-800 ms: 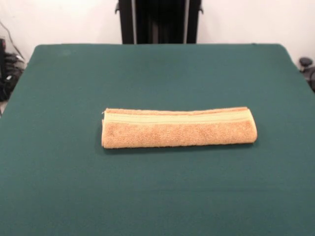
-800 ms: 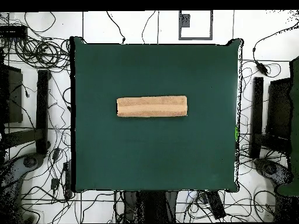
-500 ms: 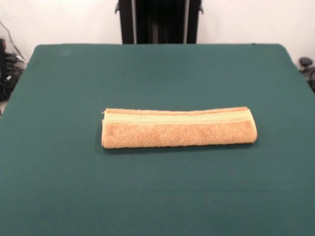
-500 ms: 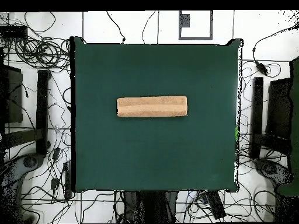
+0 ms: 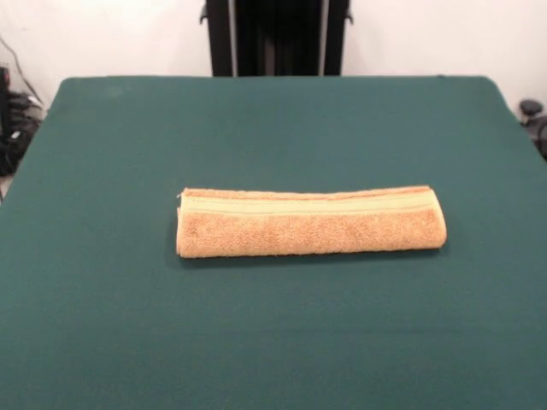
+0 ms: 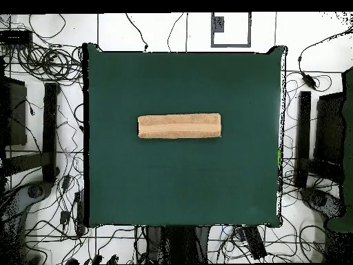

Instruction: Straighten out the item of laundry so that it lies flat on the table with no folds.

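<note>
The item of laundry (image 5: pixel 310 223), an orange-tan fluffy towel, lies folded into a long narrow strip near the middle of the table (image 5: pixel 273 342). A paler woven band runs along its far long side in the front view. In the overhead view the item of laundry (image 6: pixel 179 125) is a thin horizontal bar a little above the centre of the dark green table (image 6: pixel 179 186). The overhead view shows only dark tips of the gripper at its bottom edge, left of the middle.
Cables, stands and dark equipment (image 6: pixel 41 138) crowd the white floor on both sides of the table. A framed marker (image 6: pixel 230 29) lies on the floor beyond one table edge. Green felt surrounds the towel widely on every side.
</note>
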